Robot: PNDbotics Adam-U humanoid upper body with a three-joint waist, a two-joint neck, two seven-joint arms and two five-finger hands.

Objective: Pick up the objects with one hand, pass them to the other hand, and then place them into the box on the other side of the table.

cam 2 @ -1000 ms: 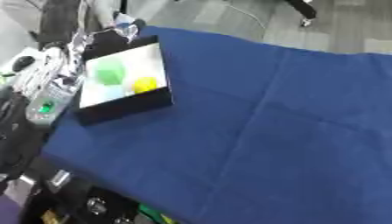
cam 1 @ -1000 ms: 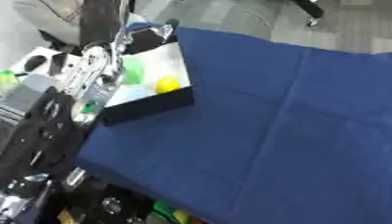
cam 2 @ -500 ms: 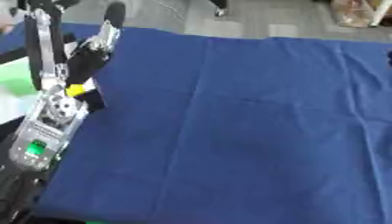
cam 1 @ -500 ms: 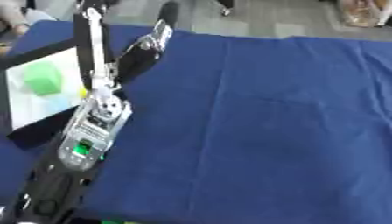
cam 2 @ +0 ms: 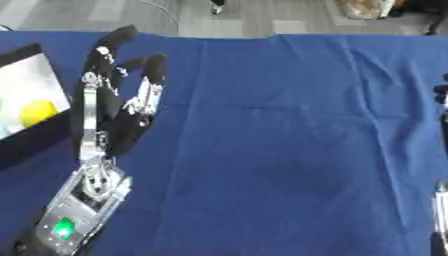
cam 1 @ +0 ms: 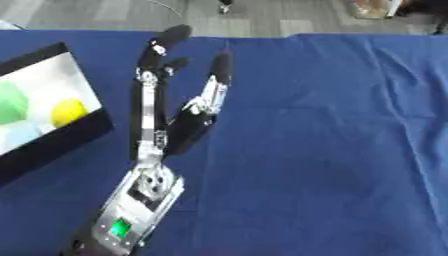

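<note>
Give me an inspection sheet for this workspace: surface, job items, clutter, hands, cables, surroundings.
Surface: blue cloth covers the table, with creases.
Job items: black-walled box with a white floor at the left edge, holding a yellow ball, a green object and a pale blue shape. No other objects on the cloth.
Clutter: nothing seen.
Hands: left hand raised over the cloth right of the box, fingers bent, holding nothing. Only a sliver of dark and silver parts shows at the right edge of the right eye view; its state cannot be told.
Cables: a thin cable on the floor beyond the far edge.
Surroundings: grey floor beyond the far edge.
</note>
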